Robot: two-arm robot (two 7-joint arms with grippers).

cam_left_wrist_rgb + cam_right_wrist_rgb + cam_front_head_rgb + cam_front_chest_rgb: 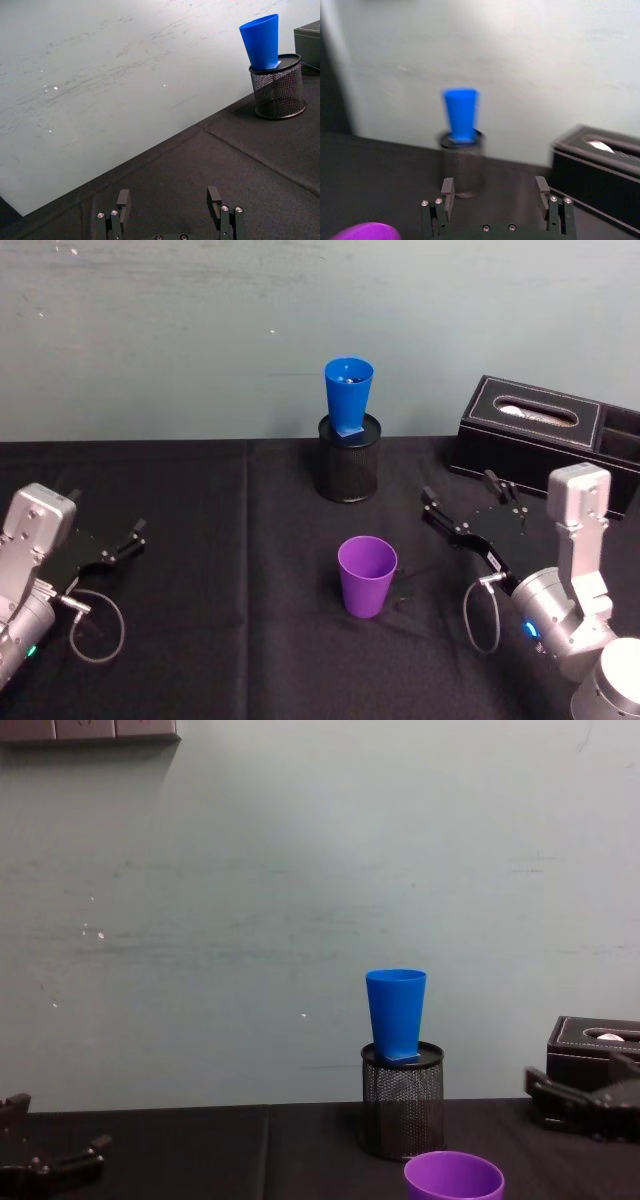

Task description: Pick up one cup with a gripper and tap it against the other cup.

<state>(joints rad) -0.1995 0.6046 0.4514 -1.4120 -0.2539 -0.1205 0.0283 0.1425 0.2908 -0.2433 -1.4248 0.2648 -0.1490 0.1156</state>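
The purple cup [366, 575] and blue cup [347, 392] look like smooth plastic with a soft sheen. The holder [349, 458] is black wire mesh (metal, by its look). The table [200, 570] wears matt black cloth, creased in lines. The tissue box [530, 430] has a black leather-like skin with pale stitching. Both arms are satin silver metal; their grippers, left [120, 543] and right [470, 508], are matt black.
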